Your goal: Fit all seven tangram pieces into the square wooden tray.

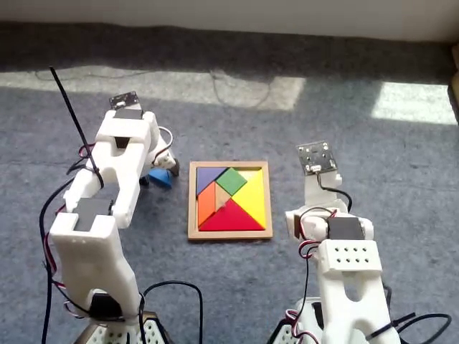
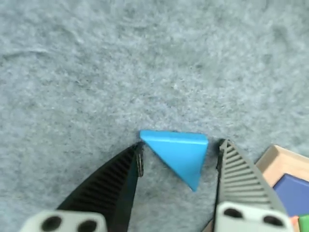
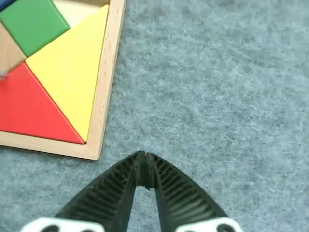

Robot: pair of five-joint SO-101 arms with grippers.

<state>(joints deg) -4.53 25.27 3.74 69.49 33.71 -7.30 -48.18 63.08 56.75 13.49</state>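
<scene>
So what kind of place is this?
Probably an indoor room, home or lab: a grey carpet-like surface, a patch of sunlight across it, and a square wooden tray of coloured tangram pieces.

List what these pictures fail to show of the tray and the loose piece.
- High view: the left arm covers part of the blue triangle.
- Left wrist view: the picture's edge cuts off the tray beyond one corner.
- Right wrist view: the edge cuts off the tray's empty slot, so its shape is unclear.

High view: overhead, far. Wrist views: close, downward; all share tray [image 1: 229,235].
</scene>
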